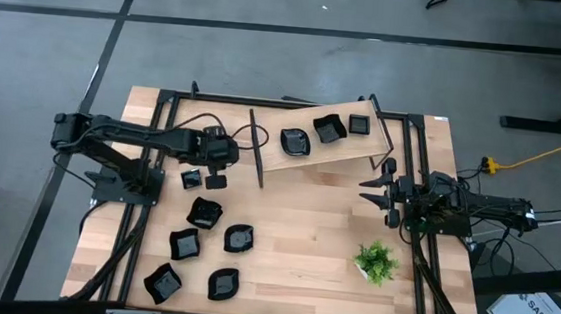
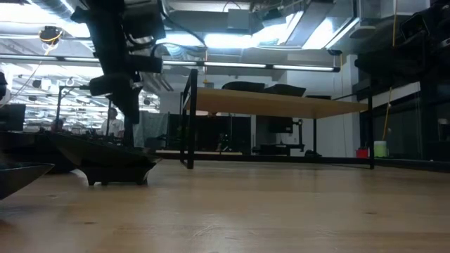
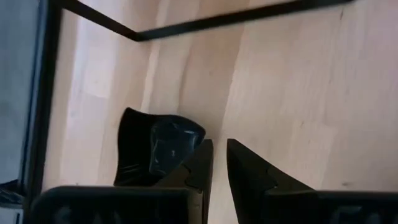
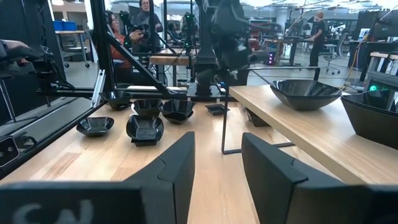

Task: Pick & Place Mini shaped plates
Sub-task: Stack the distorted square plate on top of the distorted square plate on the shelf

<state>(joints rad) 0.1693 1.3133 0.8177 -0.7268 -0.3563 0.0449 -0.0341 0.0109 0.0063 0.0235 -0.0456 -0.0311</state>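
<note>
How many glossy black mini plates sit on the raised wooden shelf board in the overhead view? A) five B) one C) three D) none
C: three glossy black mini plates sit in a row on the raised wooden shelf board; the others lie on the wooden table below.
</note>
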